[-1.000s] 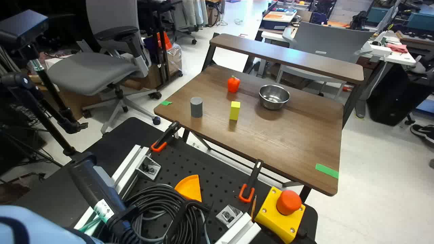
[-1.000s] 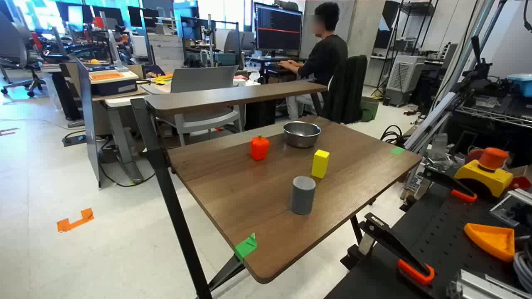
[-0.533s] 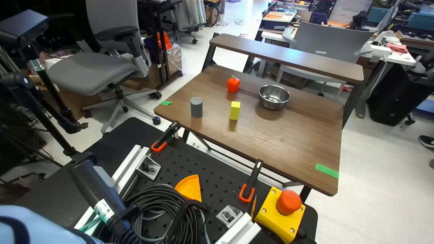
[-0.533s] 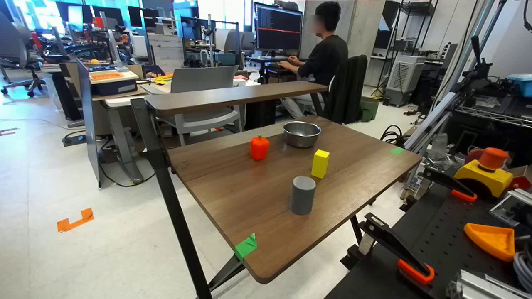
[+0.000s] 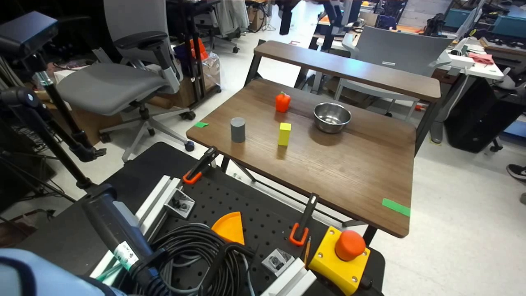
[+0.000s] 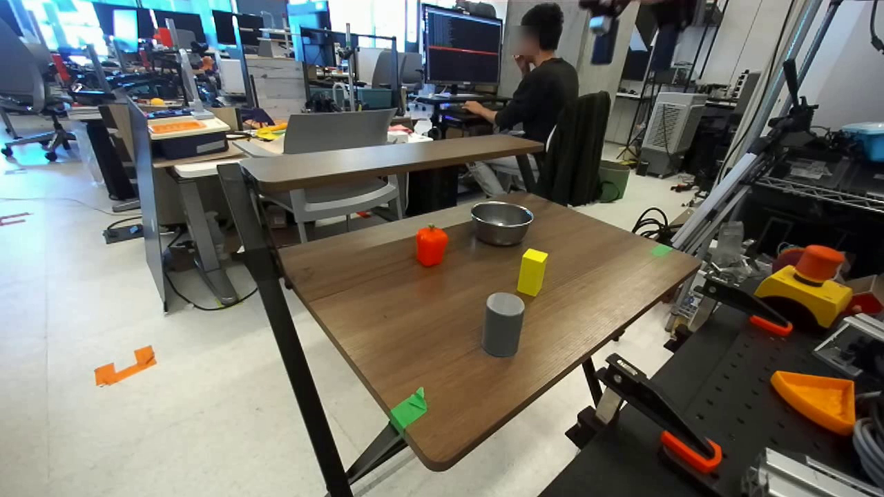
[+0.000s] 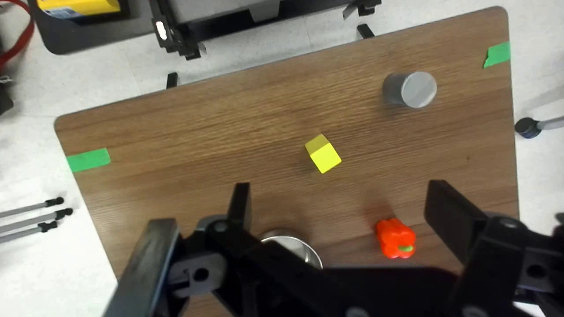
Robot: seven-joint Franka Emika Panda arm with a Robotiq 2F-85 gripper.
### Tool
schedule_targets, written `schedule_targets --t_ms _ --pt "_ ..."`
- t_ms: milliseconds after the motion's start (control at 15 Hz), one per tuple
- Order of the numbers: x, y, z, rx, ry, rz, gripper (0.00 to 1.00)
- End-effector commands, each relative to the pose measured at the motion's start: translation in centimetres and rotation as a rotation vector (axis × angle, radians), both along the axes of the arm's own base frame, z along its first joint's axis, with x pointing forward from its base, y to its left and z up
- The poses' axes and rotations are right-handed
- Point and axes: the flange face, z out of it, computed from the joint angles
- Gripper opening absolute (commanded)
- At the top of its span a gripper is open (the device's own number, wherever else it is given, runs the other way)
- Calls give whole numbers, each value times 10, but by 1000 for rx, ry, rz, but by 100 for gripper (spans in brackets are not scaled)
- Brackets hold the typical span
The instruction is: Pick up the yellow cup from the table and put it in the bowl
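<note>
Yellow block [image 7: 324, 155] well below end effector [image 7: 339, 196]

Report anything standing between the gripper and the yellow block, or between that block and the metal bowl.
Nothing visible blocks either path. The wrist view shows the yellow block unobstructed beyond the open gripper, and in both exterior views nothing stands between block and metal bowl; the orange-red pepper is off to one side.

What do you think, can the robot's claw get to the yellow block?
Probably yes. The claw hangs open up high, nothing shows between it and the yellow block, which stands apart from the pepper, bowl and grey cylinder.
</note>
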Motion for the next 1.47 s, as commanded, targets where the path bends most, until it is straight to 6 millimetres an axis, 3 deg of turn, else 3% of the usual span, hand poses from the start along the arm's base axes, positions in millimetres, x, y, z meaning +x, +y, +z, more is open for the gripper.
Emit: schedule_targets --t_ms 0,333,533,800,1267,1333,1400 --pt "29 19 -61 -28 -36 9 100" --pt "46 30 -149 -69 -7 19 100" --pt "47 38 -187 -98 38 41 100" --pt "54 45 -221 -137 82 55 100" --pt "75 54 -256 -196 103 85 100" --pt "76 56 -259 -197 107 91 82" --pt "78 58 -262 -195 107 96 72"
